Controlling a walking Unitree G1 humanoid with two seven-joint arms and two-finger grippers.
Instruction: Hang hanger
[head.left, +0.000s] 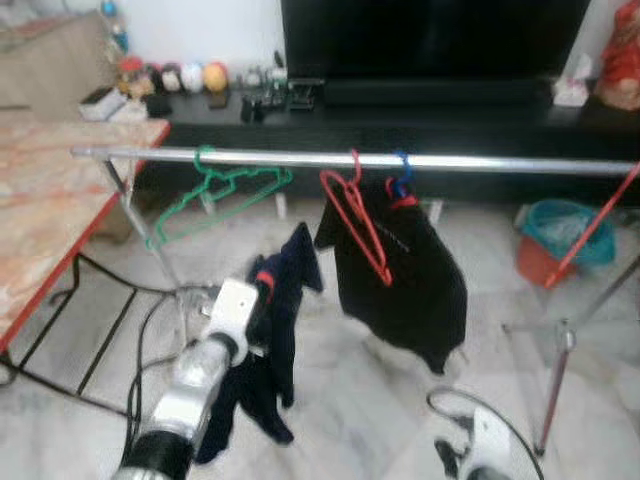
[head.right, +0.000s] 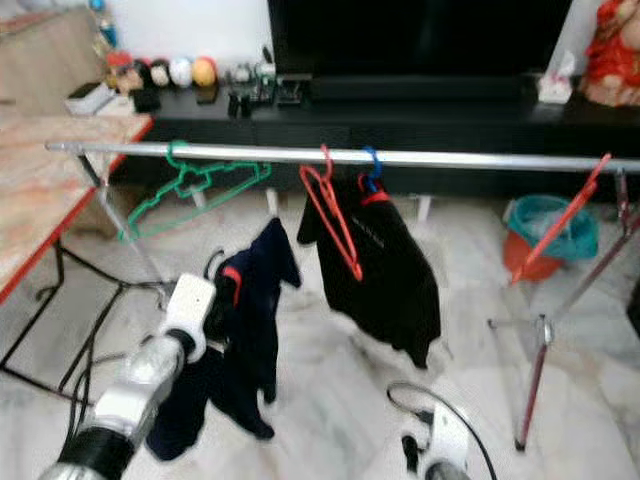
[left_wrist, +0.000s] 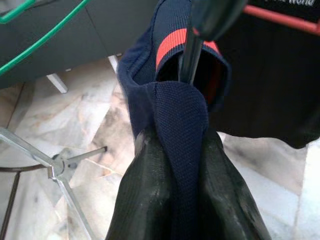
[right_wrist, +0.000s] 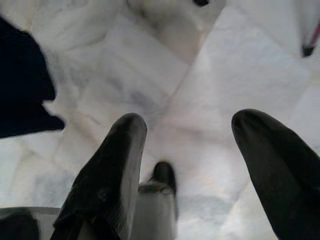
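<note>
At the far left of the head view, a wooden table (head.left: 50, 200) with a red edge runs down the side of the frame. A silver clothes rail (head.left: 300, 158) crosses the upper middle from left to right. Toward its left end hangs an empty green hanger (head.left: 215, 195), tilted. In the lower left, the silver left arm rises from the bottom edge, and the left gripper (left_wrist: 182, 145) holds up a navy garment (head.left: 280, 300) with a red band at its collar, below the rail and between the green hanger and the next items. In the left wrist view its two black fingers (left_wrist: 145, 190) are pressed together on a fold of the navy cloth, and a dark hanger hook (left_wrist: 192, 50) rises out of the collar, not on the rail. Near the rail's centre hangs an empty red hanger (head.left: 355, 220), and just right of it a black garment (head.left: 410, 280) on a blue hook (head.left: 402, 175). At the bottom right the right gripper (right_wrist: 187, 150) points down at the pale marble floor (right_wrist: 225, 75), its fingers spread wide with nothing between them. Farther right, a teal and orange bin (head.left: 560, 240) stands on the floor behind the rack's red leg (head.left: 595, 225).
</note>
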